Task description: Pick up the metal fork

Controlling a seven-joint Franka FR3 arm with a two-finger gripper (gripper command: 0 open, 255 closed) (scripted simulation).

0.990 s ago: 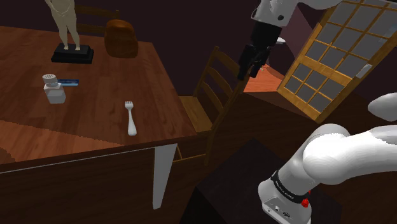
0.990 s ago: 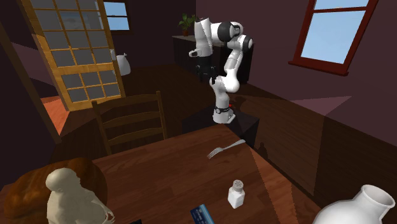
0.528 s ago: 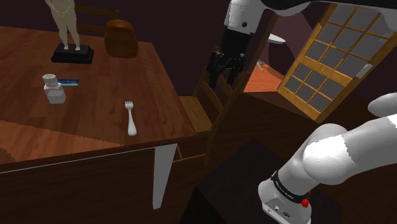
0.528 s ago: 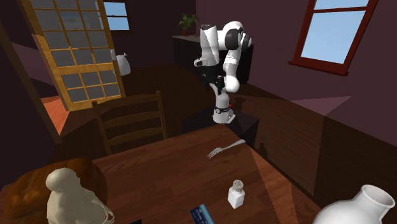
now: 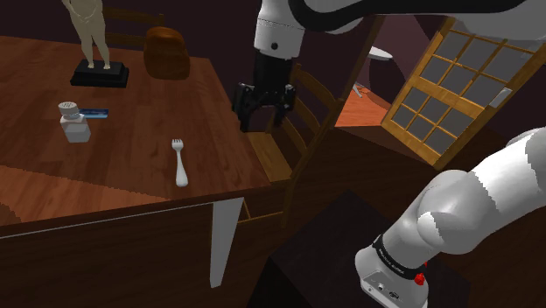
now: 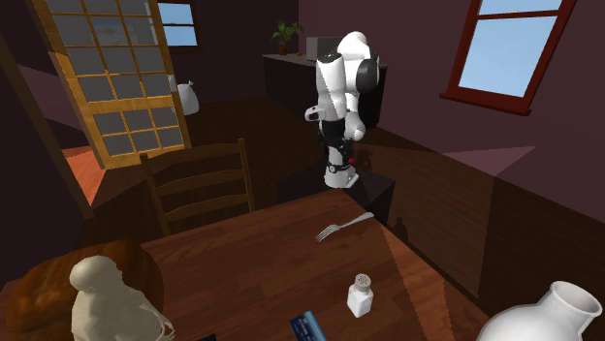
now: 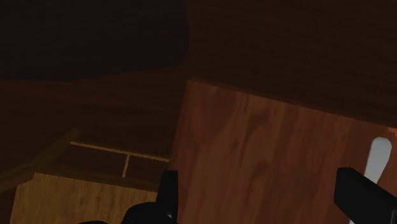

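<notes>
Fingers (image 7: 359, 194) spread wide, nothing between them, nothing held. They hang above the desk (image 5: 131, 96) at the side edge beside the chair (image 5: 302, 122), clear of the surface. The fork (image 5: 179, 163), pale white-grey, lies flat on the desk near the edge facing the stand, toward the corner by the chair, tines pointing in toward the desk's middle, handle toward that edge. In the wrist view the fork's rounded handle end sits just past the tip of one finger, not in the gap, no contact. Desk is reddish-brown wood grain. Also on it: a white shaker (image 5: 74, 122) further in from the fork with a small blue card (image 5: 94, 112) just beside it, a beige statue (image 5: 90, 35) on a black base, and a brown loaf (image 5: 167, 53) at the far edge. A white vase (image 6: 543, 320) shows in the second exterior view. Room has dark purple walls, a red-framed window (image 6: 504, 48), a wood-framed glazed door (image 5: 464, 79) and a white arm (image 6: 339, 97) on its stand.
</notes>
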